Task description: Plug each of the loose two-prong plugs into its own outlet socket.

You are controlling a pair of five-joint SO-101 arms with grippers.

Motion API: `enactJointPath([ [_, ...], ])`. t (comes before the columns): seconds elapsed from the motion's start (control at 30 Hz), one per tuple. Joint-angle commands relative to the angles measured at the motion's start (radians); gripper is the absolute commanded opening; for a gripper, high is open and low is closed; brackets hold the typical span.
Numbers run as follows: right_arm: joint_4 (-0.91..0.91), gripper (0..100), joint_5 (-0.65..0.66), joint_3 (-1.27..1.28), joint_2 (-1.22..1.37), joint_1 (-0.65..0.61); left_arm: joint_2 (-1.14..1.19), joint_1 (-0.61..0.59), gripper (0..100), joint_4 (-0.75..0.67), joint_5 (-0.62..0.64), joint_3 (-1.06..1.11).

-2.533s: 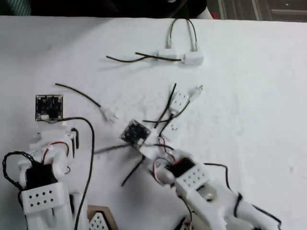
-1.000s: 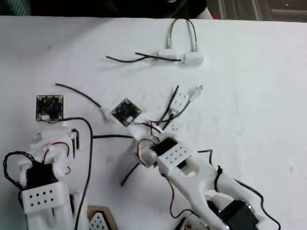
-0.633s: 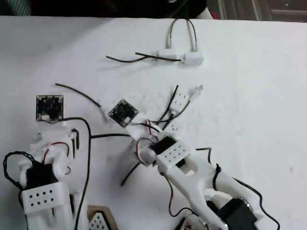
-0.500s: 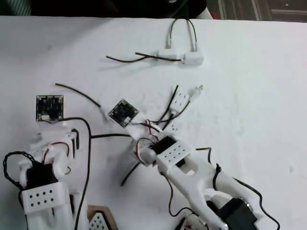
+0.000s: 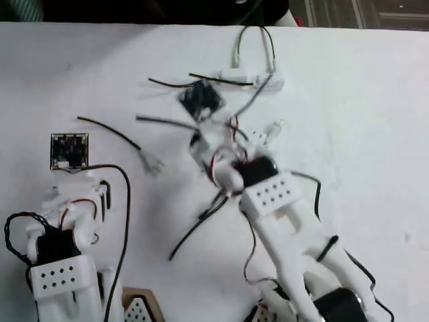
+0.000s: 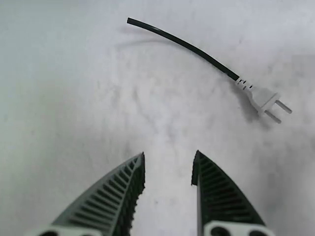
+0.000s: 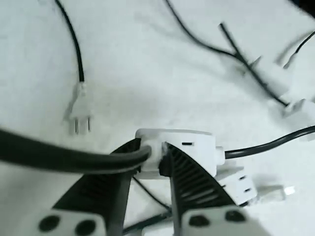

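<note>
Plug-and-socket bench: the R gripper [image 7: 153,150] is seen pinched tight on the cord end of a white outlet socket [image 7: 189,147]. The socket's black cord [image 7: 59,157] is trailed out btwn the two dark fingers. The socket body is positioned just ahead of the fingertips, over the middle of the table [image 5: 375,134].

A second socket [image 7: 238,182] is found just beside the held one, close to one of the R gripper's fingers, w/ a small plug [image 7: 284,190] next to it. A loose plug [image 6: 263,98] on a short black lead is laid flat off to the left of the R gripper, apart from it, prongs bare. The same plug is placed ahead and to the right of the L gripper [image 6: 169,155], well apart from it.

The L gripper is held low over the white surface, its ribbed fingers spread apart.

Farther out beyond the R gripper, near the table's far edge, two white fittings [image 5: 268,82] are linked by a looped lead, w/ more black leads crossed beside them.

The table is covered edge to edge in white, faintly mottled material, and loose leads are scattered across its ctr. Beyond the far edge a dark strip of room [image 5: 134,10] is visible; its detail cannot be made out.
</note>
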Motion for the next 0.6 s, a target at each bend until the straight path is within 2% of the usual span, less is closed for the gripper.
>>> enactJointPath([
  [0.0,-0.002,1.7,-0.003,-0.209,0.119,0.036,-0.013,-0.010,17,-0.020,-0.009,-0.006],
  [0.37,-0.090,2.0,0.005,-0.723,0.750,0.101,-0.013,-0.005,17,-0.058,-0.009,0.018],
  [0.47,-0.025,10.1,-0.003,-0.841,0.860,0.110,-0.013,-0.005,17,-0.077,-0.009,0.029],
  [0.57,0.119,19.8,-0.037,-0.922,0.886,0.113,-0.013,-0.005,17,-0.077,-0.009,0.031],
])
